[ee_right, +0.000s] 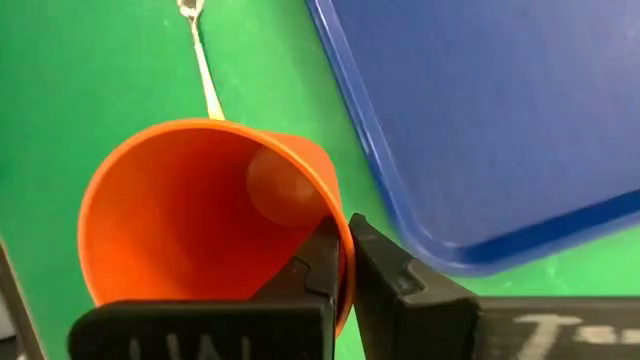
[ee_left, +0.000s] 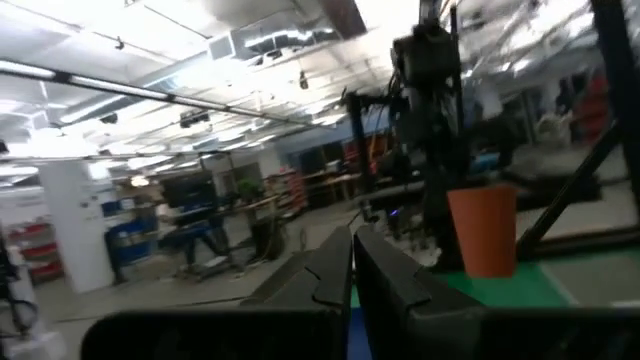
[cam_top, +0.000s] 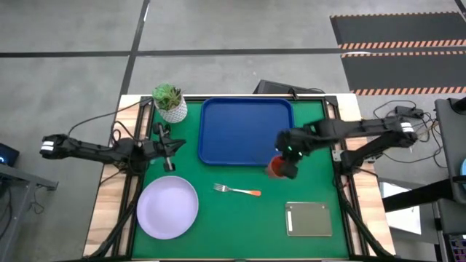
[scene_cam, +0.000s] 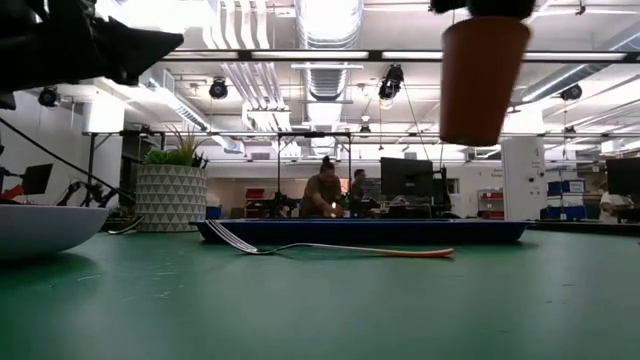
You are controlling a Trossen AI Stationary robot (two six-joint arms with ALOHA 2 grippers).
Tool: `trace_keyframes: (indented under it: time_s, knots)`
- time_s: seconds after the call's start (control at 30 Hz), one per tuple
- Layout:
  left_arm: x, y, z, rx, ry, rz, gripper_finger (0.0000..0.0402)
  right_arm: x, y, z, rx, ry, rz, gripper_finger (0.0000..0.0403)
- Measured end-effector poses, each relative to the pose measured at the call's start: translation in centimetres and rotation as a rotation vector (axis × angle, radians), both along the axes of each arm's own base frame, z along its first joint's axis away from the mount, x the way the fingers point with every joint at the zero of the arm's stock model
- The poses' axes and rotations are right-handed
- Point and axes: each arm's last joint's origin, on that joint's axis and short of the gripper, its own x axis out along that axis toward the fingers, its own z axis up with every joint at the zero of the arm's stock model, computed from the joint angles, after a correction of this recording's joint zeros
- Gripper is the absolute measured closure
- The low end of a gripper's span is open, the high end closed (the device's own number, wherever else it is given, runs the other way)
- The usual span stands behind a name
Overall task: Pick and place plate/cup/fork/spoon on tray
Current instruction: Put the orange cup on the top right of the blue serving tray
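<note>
While the right gripper (cam_top: 280, 168), jaws pinching the cup (cam_top: 275, 169), hangs beside the tray (cam_top: 246, 131), the left gripper (cam_top: 170, 148), jaws clenched, idles; fork (cam_top: 237, 191) below.

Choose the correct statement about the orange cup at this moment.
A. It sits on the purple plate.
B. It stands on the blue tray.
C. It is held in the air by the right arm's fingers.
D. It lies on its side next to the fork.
C: the low view shows the cup hanging clear above the table, and the right gripper pinches its rim beside the tray.
</note>
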Motion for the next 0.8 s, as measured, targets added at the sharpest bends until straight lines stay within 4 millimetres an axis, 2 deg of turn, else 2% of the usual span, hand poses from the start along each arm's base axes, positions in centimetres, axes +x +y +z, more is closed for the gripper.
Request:
trace_keyframes:
  time_s: [0.17, 0.37, 0.5, 0.67, 0.8]
  knots:
    - [0.2, 0.1, -0.2, 0.038, 0.032, 0.034, 0.0402, 2.2, -4.5, -0.2, 0.019, 0.020, 0.015, 0.0394]
    - [0.3, 0.0, -0.4, 0.040, 0.046, 0.035, 0.0402, 3.3, -11.8, -1.5, 0.048, 0.045, -0.012, 0.0394]
    - [0.3, 0.0, -0.4, 0.041, 0.050, 0.035, 0.0402, 2.9, -17.4, -3.2, 0.054, 0.081, -0.093, 0.0394]
    - [0.3, 0.0, -0.4, 0.041, 0.045, 0.035, 0.0402, 1.3, -24.4, -5.8, 0.070, 0.101, -0.267, 0.0394]
    - [0.3, 0.1, -0.4, 0.066, 0.051, 0.043, 0.0402, -0.1, -28.6, -6.9, 0.082, 0.110, -0.367, 0.0394]
